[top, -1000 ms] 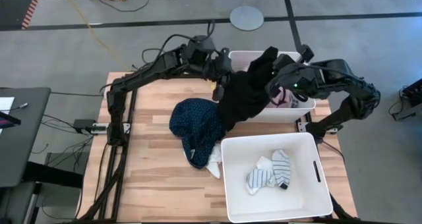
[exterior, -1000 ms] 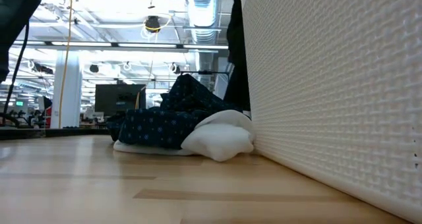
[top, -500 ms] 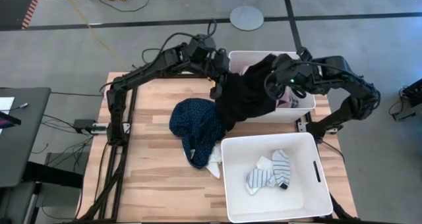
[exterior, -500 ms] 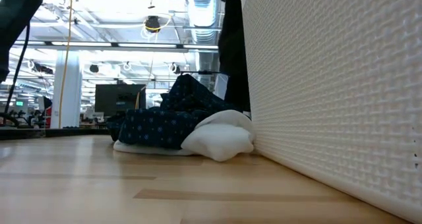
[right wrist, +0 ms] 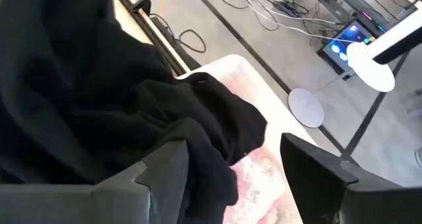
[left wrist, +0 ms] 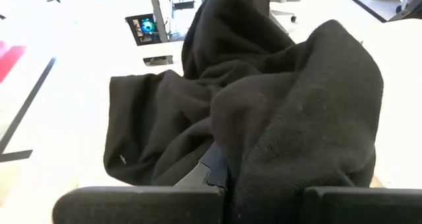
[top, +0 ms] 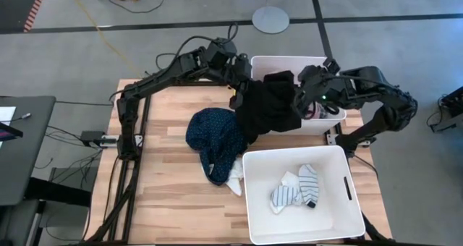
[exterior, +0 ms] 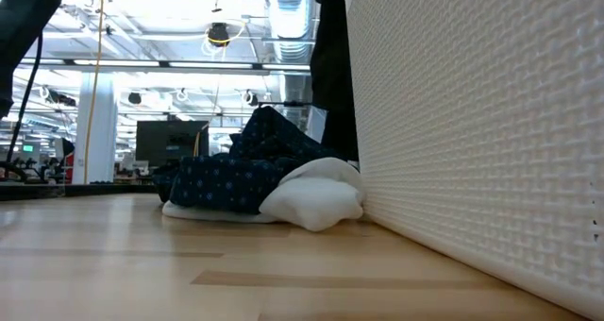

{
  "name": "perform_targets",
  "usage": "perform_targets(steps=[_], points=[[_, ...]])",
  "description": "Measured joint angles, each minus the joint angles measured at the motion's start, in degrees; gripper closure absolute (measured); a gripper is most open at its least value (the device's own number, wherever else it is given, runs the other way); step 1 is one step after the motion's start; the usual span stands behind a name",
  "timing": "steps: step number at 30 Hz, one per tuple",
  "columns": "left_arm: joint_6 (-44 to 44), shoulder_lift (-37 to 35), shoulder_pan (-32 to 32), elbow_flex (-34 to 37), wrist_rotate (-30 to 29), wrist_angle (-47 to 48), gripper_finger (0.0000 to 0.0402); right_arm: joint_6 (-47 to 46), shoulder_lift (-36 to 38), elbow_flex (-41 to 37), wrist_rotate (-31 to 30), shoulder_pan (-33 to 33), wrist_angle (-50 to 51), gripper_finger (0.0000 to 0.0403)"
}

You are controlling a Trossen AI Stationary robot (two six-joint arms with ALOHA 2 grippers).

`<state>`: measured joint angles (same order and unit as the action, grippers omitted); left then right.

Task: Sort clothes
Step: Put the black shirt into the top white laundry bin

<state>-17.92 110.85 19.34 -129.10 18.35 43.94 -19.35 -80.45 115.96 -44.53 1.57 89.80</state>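
Note:
The large black garment [top: 268,105] hangs over the left rim of the far white bin [top: 289,59], part inside and part down on the table. In the low view it [exterior: 330,66] hangs behind the near bin. My left gripper [top: 242,85] is shut on it at the bin's left side. My right gripper [top: 309,94] is open above the far bin, beside the garment's right part [right wrist: 99,99]. A pink garment [right wrist: 264,174] lies in the far bin. The navy dotted garment [top: 213,134] lies on the table on a white garment [top: 235,184]. My left gripper pinches a bunched fold of the black garment [left wrist: 264,151] between its two fingers; several layers swell up over the fingers and hide the place of contact. The garment rests partly on the bin's rim. My right gripper is open; the black cloth [right wrist: 204,151] lies against one finger [right wrist: 165,178], and the other finger [right wrist: 316,165] stands free.
The near white bin [top: 253,202] at the front right holds white and striped socks [top: 296,188]; its wall [exterior: 472,151] fills the right of the low view. The navy garment [exterior: 226,179] and the white one [exterior: 316,194] lie against it. Bare wood shows at the table's left.
My right gripper has gone down and toward the table's near edge over the far bin. The black garment's raised right part has dropped and now lies lower, bunched over the bin's left rim. Its part at my left gripper has stayed where it was.

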Motion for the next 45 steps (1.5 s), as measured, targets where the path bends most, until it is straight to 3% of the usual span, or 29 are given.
perform_targets(steps=[16, 29, 35, 39, 45], points=[[0.53, 3.83, 1.78, 0.04, -0.22, -0.41, 0.0393, -4.65, 3.13, 0.02, -1.77, -2.1, 0.22, 0.0189], [0.72, 8.09, 3.63, 0.0, -0.3, -10.56, 0.0393, -2.68, 1.53, 0.0, 6.99, -3.59, 0.22, 0.0197], [2.38, 12.86, 4.08, 0.0, 0.26, -11.94, 0.039, -2.65, -0.6, 0.0, 7.2, -3.49, 0.22, 0.0197], [2.48, 14.02, 3.95, -0.02, 1.19, -11.72, 0.0343, -2.49, -2.15, 0.0, 7.3, -3.48, 0.2, 0.0198], [3.62, 13.92, 3.42, -3.14, 4.13, -8.49, 0.0178, -1.78, -2.39, 0.0, 7.34, -2.82, 0.2, 0.0198]])
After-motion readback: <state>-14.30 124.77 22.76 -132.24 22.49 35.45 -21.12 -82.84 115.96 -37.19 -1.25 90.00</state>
